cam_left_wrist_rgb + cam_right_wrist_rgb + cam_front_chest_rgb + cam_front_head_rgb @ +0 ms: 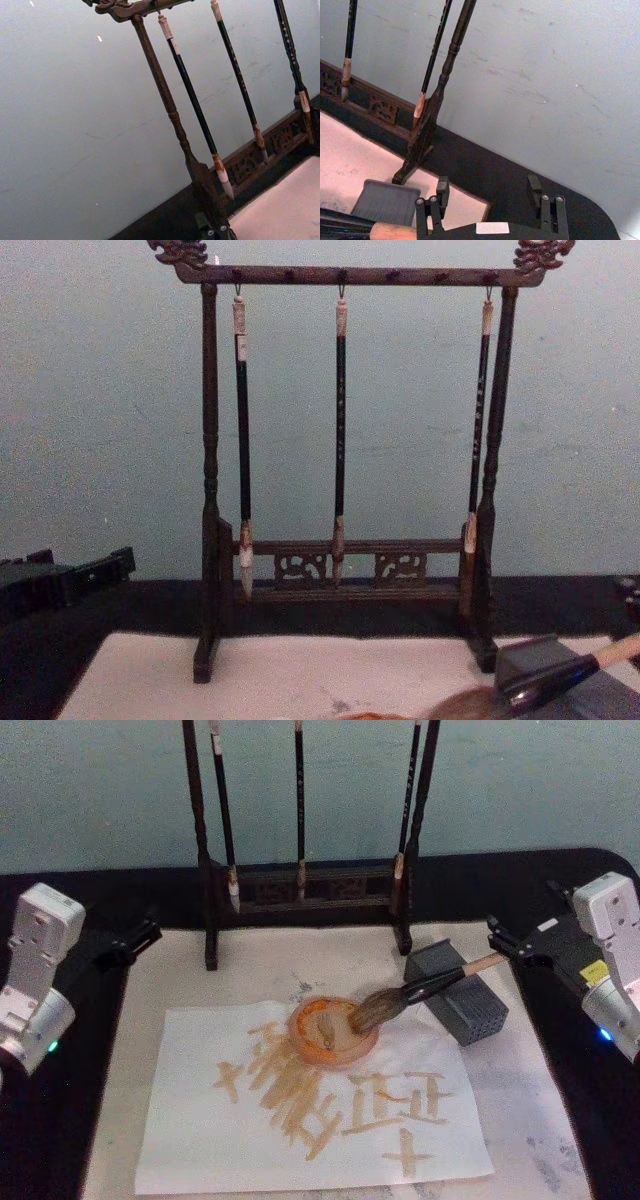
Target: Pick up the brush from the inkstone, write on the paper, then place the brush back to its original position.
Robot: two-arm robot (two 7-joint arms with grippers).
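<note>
Likely pick-up: thick tan-handled brush point(420, 988) across dark grey rectangular inkstone point(472, 1012), inked off-white paper point(200, 1130) leftward. Right gripper point(497, 940) just right of inkstone, wide open, empty; left gripper point(148, 932) parked far left. Next: clamp handle.

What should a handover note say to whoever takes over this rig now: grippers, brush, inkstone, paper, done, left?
Left gripper: parked beyond the paper's left side.
Right gripper: open, empty, close to the brush's handle end.
Brush: lies across the inkstone, bristles in the orange dish.
Paper: carries tan strokes.
Done: brush is on the inkstone; whether the strokes are this run's cannot be told.
Left: if they are not, pick up, write, return the brush.
</note>
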